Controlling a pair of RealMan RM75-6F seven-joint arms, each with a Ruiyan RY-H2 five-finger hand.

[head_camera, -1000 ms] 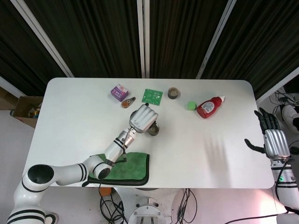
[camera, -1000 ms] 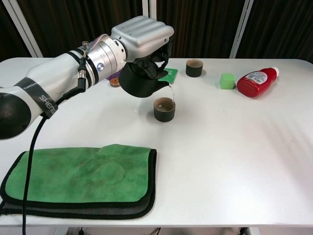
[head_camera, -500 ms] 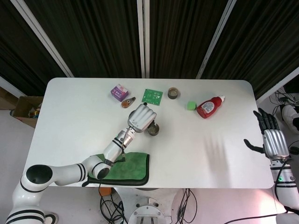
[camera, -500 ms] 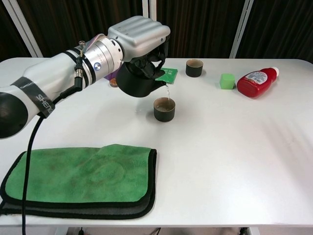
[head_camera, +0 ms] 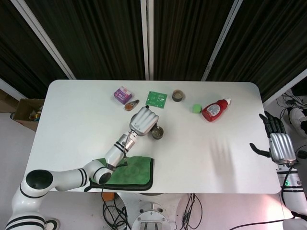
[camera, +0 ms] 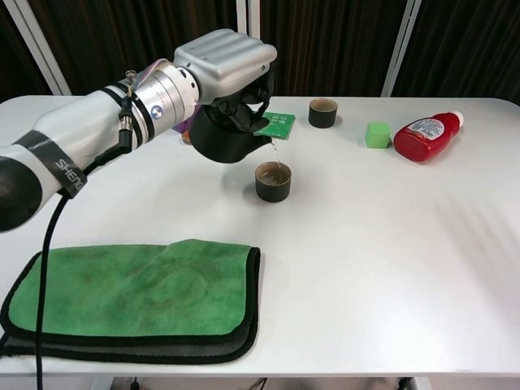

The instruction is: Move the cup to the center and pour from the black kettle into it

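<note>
In the head view, the left hand [head_camera: 143, 119] reaches from the desk's [head_camera: 72, 120] near edge to its middle, its back turned up and hiding most of the kettle beneath it; just beside it on the right stands the cup [head_camera: 157, 132], upright, near the middle of the desk. A green cloth [head_camera: 136, 173] lies at the near edge, under the left forearm. Along the far edge sit a purple box [head_camera: 123, 95], a small round thing [head_camera: 131, 105] too small to tell, a green board [head_camera: 156, 98], a second cup [head_camera: 178, 95], a green cube [head_camera: 195, 108] and a red bottle [head_camera: 215, 110] lying on its side with its cap toward the far right corner. The right hand [head_camera: 278, 143] hangs off the desk's right edge, fingers spread and holding nothing. In the chest view, the left hand [camera: 226, 61] grips the kettle [camera: 224, 138] from above, fingers curled down around its top; the kettle is held in the air, tilted with its spout pointing right and down over the cup [camera: 273, 181], and a thin stream runs from the spout into the cup's open mouth. The cup stands apart from the kettle, its long axis upright. The cloth [camera: 138, 292] fills the near left corner, and the second cup [camera: 322, 112], cube [camera: 377, 134] and bottle [camera: 426, 136] line the far edge.
</note>
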